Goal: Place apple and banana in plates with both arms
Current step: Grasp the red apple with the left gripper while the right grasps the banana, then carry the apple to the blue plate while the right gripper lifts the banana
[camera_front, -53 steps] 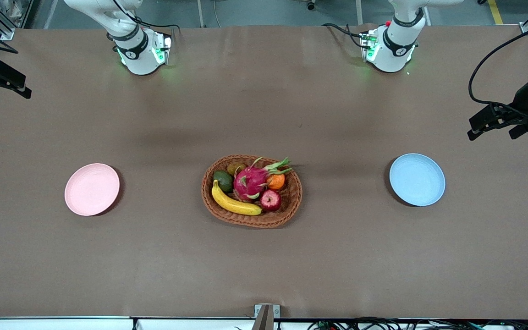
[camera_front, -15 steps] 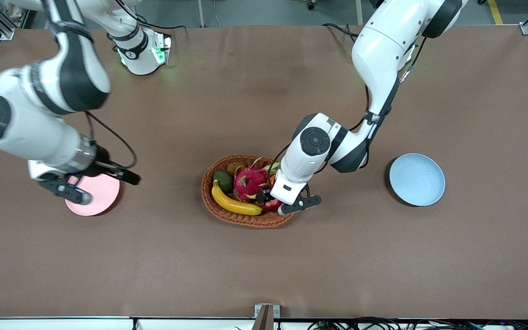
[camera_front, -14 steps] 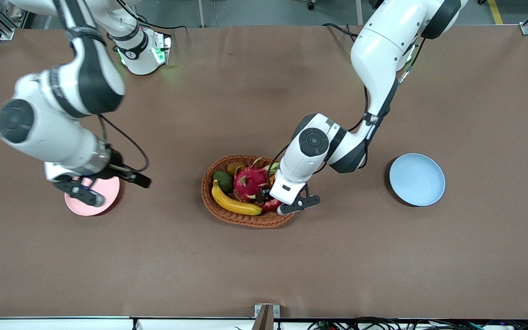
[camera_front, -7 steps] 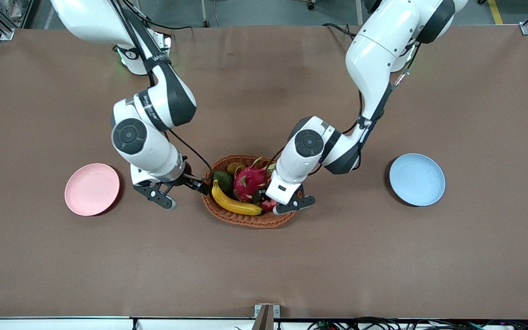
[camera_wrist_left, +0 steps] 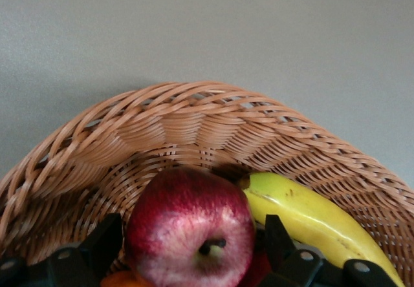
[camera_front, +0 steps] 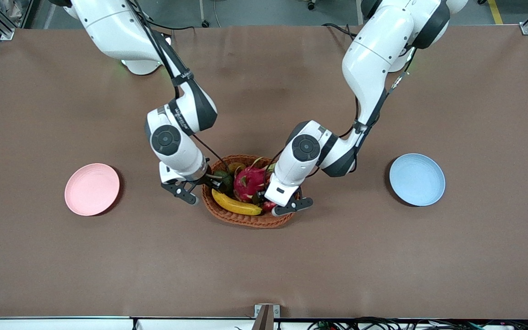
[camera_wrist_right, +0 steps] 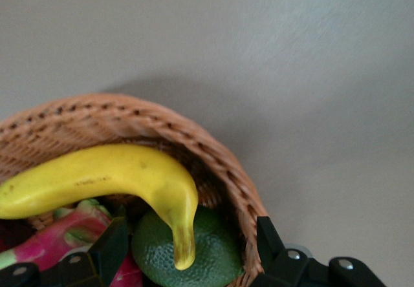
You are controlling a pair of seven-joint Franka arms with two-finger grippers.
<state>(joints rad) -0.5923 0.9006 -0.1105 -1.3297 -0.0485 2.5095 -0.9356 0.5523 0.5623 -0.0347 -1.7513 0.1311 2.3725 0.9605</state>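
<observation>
The dark-red apple (camera_wrist_left: 191,229) lies in the brown woven basket (camera_front: 245,221), between the open fingers of my left gripper (camera_wrist_left: 191,243). In the front view the left gripper (camera_front: 271,204) covers most of the apple (camera_front: 269,206). The yellow banana (camera_front: 236,205) lies in the basket beside the apple. My right gripper (camera_front: 204,185) is open over the basket's end toward the right arm. The banana's dark tip (camera_wrist_right: 183,248) shows between its fingers (camera_wrist_right: 110,245). The pink plate (camera_front: 92,189) and the blue plate (camera_front: 417,179) are bare.
The basket also holds a magenta dragon fruit (camera_front: 250,181) and a green avocado (camera_wrist_right: 187,258) under the banana's tip. The basket's rim (camera_wrist_right: 246,196) runs close to one right finger. Brown table (camera_front: 264,266) lies open nearer the front camera.
My right arm has swung from over the pink plate to the basket's end by the banana's tip. My left gripper has come in from the table's side to the apple.
</observation>
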